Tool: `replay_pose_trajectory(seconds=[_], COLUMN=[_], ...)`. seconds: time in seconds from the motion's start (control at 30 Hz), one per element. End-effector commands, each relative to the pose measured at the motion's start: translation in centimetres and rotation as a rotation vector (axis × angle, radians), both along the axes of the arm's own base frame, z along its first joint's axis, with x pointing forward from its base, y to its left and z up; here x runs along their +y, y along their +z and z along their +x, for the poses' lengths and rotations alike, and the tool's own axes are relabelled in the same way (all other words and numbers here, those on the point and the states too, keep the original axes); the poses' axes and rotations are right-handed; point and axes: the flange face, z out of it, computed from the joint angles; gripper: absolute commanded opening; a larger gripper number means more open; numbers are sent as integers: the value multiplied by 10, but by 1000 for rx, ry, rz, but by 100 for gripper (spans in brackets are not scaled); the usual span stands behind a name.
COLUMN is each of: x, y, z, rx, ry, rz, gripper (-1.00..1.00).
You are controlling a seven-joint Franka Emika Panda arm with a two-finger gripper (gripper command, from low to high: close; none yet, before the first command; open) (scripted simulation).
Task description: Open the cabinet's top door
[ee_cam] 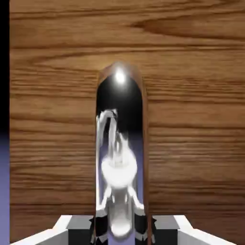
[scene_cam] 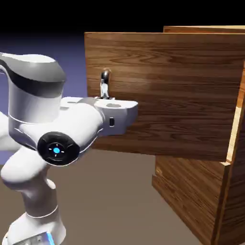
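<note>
Top door (scene_cam: 177, 91) hangs swung well out from cabinet (scene_cam: 201, 201). Our fingers (scene_cam: 106, 95) are clamped tight on its silver handle (ee_cam: 119, 143). Stiff, hinged, prob heavy-ish; slick bar, so we grip mid-bar.

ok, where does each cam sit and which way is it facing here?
Exterior view: fixed camera off the robot, beside it, looking across the white arm at the cabinet; the top door stands swung open toward the camera, the gripper shut on its handle.
Hand view: on the hand, looking along the gripper at the door's wood face; the grey fingertips show at the bottom edge, the handle between them.
Shared: handle, top door, gripper.
</note>
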Motion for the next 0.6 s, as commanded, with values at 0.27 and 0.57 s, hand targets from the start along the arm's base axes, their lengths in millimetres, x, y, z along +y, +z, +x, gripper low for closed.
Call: replay_pose_trajectory(seconds=[0.27, 0.57], x=[-77, -122], y=[0, 0], z=[-3, 3], rx=[0, 0], ry=[203, 323], rz=[0, 0], gripper=[-100, -100])
